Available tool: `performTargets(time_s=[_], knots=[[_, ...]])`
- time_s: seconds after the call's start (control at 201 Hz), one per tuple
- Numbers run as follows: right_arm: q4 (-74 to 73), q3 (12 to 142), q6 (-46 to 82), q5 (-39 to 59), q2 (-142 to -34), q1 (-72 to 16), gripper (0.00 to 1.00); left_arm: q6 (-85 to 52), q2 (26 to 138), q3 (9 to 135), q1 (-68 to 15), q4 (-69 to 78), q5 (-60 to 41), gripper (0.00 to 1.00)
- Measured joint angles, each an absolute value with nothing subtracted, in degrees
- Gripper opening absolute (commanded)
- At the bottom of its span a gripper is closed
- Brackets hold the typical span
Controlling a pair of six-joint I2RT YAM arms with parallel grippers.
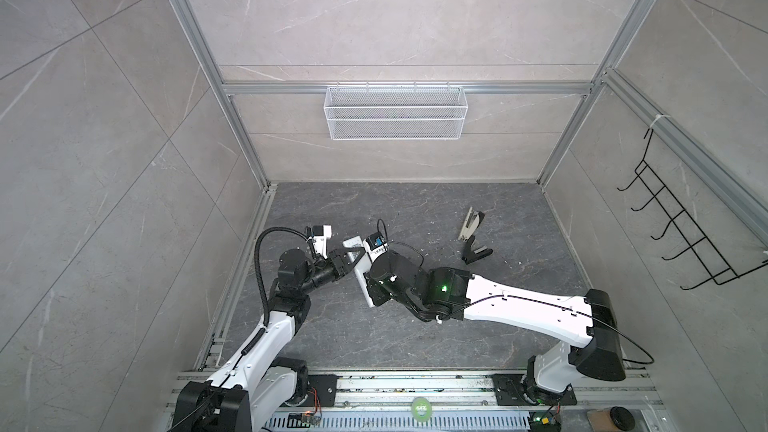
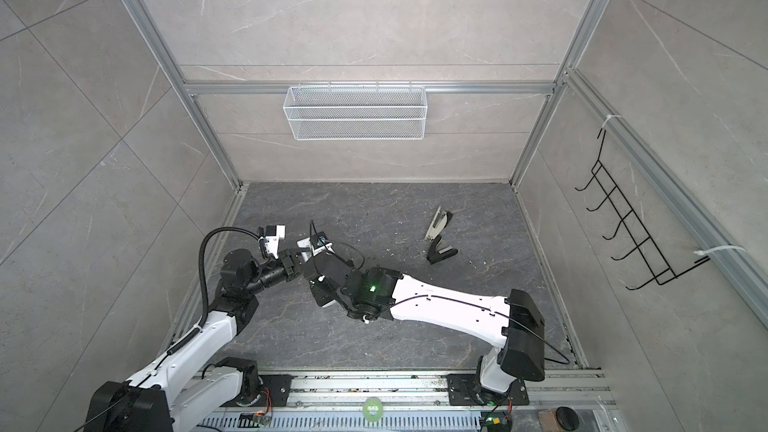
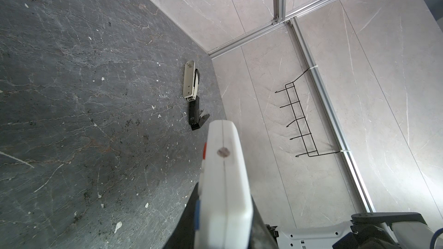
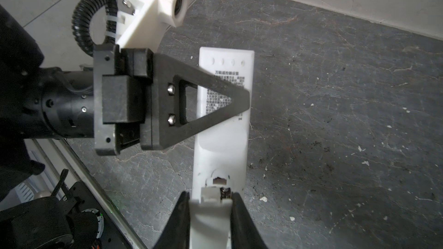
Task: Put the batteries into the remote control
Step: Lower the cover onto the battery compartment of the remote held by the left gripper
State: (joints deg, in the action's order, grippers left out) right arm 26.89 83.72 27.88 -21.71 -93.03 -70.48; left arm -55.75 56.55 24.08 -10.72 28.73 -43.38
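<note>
- nearest, one green ring lies by the one metal rail along the table's near edge.
- two arms rise from that rail, the left arm and the right arm. both reach over the left part of the dark stone table.
- two hands meet on one remote control. it is held up off the table, its plain white back with printed text facing the right wrist camera.
- the right hand pinches the white battery cover at the remote's near end, one finger on each side.
- one small metal bit shows in a gap in the back just beyond those fingers; what it is i cannot tell.
- the left hand comes in from the side and is pressed together on the remote nearer its far end. one finger lies flat over the printed back and the other is hidden behind.
- in the left wrist view the remote runs edge-on between the left fingers, with one red and one blue button showing on its front.
- the remote's far tip sticks out past the left hand.
- many white specks are scattered over the table.
- farther back and to the right lies one stapler, grey and black, folded open, well apart from both hands.
- farthest, one white wire basket hangs on the back wall.
- one black wire rack with five hooks hangs on the right wall.
</note>
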Motion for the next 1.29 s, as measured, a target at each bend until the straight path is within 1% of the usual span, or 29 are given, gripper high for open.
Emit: performTargets(time_s=[1.295], knots=[[25.0, 80.4, 30.9, -23.2, -94.5, -70.7, 0.06, -56.0, 55.7, 24.1, -10.7, 28.5, -42.2, 0.00]])
